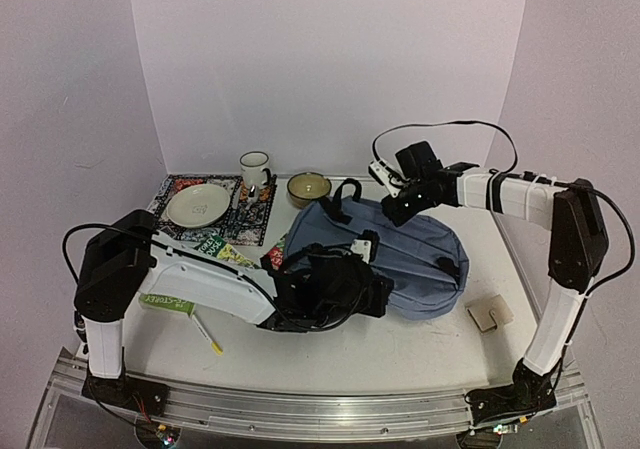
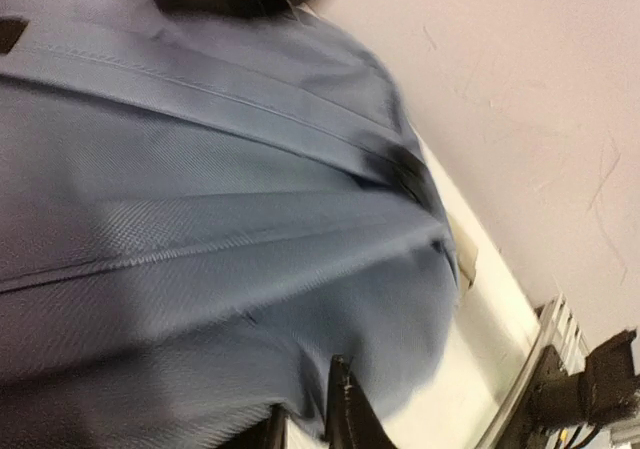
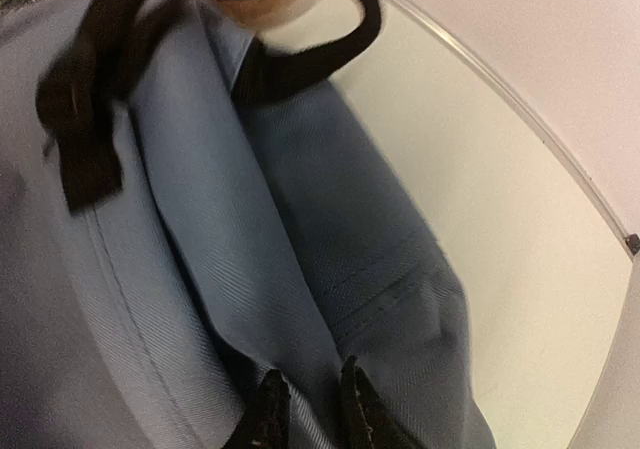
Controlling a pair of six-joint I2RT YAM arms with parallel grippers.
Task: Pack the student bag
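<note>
Jaws of left gripper (image 2: 310, 424) and right gripper (image 3: 310, 409) stand narrowly apart at the lower-left and upper edges of the soft grey-blue fabric backpack (image 1: 425, 254); whether they pinch cloth, I cannot tell.

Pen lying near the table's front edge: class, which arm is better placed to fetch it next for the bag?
Left. The pen lies just beside the left arm, on its side of the student bag; the right tool is across the bag at its far edge.

Seemingly lilac walls (image 1: 330, 59), whitish table (image 1: 400, 354)
</note>
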